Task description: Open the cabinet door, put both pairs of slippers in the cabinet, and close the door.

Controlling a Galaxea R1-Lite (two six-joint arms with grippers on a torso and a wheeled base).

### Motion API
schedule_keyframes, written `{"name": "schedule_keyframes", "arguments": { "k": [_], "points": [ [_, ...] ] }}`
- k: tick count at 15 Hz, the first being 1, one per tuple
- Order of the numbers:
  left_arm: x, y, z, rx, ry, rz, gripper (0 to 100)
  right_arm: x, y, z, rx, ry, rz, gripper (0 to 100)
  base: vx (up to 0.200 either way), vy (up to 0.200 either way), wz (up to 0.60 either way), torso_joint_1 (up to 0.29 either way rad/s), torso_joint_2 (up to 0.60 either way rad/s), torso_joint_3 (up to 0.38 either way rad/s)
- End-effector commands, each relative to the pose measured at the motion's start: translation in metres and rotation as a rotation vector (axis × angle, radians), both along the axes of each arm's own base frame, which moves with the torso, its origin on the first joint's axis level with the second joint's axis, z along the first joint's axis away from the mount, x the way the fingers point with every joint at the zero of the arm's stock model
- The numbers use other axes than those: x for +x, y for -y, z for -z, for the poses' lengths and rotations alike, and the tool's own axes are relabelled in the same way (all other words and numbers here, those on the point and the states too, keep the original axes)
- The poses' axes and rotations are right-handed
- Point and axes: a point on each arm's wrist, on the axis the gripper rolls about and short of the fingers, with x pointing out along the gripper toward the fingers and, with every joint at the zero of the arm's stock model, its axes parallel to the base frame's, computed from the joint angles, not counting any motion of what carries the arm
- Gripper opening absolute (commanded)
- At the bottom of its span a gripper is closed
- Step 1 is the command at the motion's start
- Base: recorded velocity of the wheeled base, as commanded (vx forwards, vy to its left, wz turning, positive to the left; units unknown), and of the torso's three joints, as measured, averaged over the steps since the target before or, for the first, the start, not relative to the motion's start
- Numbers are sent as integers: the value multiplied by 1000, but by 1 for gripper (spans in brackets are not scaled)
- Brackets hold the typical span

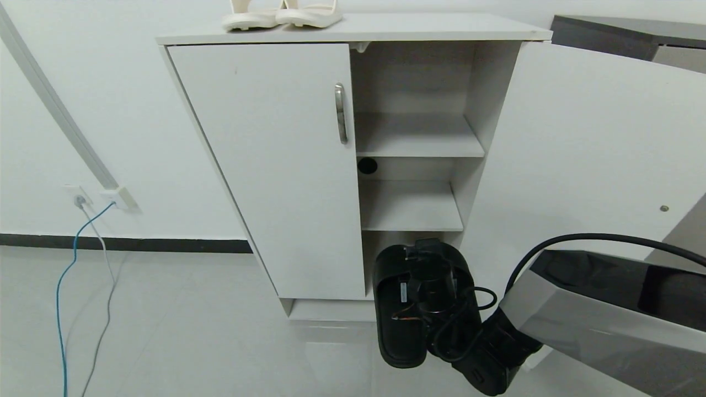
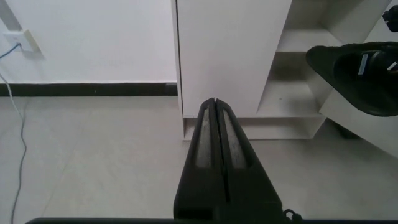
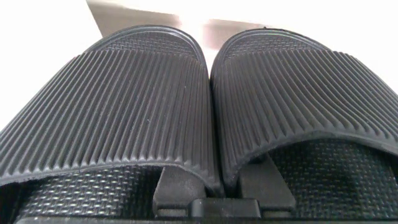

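Right gripper (image 3: 216, 186): pinching the black slippers (image 1: 400, 325). One finger sits inside each slipper under its strap, and the two adjoining sides are squeezed between them.
Slippers' place: in the gripper's hold, off the floor (image 1: 193, 342). The toes point away from the gripper into the mouth of the lowest compartment, and the heels hang out on the gripper's near side.
Slippers' look: matte black, side by side and touching along the inner edges. Each has a wide strap covered in fine parallel ribs, a footbed with a small cross-hatched grain, and a rounded outline.
Cabinet (image 1: 353, 36): white, straight ahead of the gripper.
Right door (image 1: 579, 149): swung open, just to the gripper's right.
Left door (image 1: 270, 165): closed, to the gripper's left, with a metal handle (image 1: 341, 113) along the edge nearest the opening.
Shelves (image 1: 413, 138): two of them, above and beyond the gripper. A round dark hole (image 1: 367, 165) sits in the back panel between them.
White slippers (image 1: 281, 16): a pale pair on the cabinet top, high above the gripper and to its left.
Left gripper (image 2: 214, 106): fingers pressed flat together with nothing between them. It hangs low over the floor, well apart to the right gripper's left, and faces the closed door.
Cables (image 1: 60, 286): one blue and one grey, far to the gripper's left. They run down from a wall socket (image 1: 80, 197) to the floor.
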Motion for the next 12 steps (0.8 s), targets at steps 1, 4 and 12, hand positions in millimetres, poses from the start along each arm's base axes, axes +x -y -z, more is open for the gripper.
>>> {"name": "schedule_keyframes", "arguments": {
  "k": [1, 4, 12],
  "points": [
    [0, 0, 0, 0, -3, 0, 0, 1, 0, 2, -4, -3, 1, 0, 0, 0, 0, 2, 2, -198],
    [0, 0, 0, -3, -1, -2, 0, 1, 0, 3, -4, -3, 2, 0, 0, 0, 0, -1, 6, -194],
    [0, 0, 0, -10, -1, -5, 0, 5, -1, -6, 2, 165, -4, 0, 0, 0, 0, 1, 4, -181]
  ]
}}
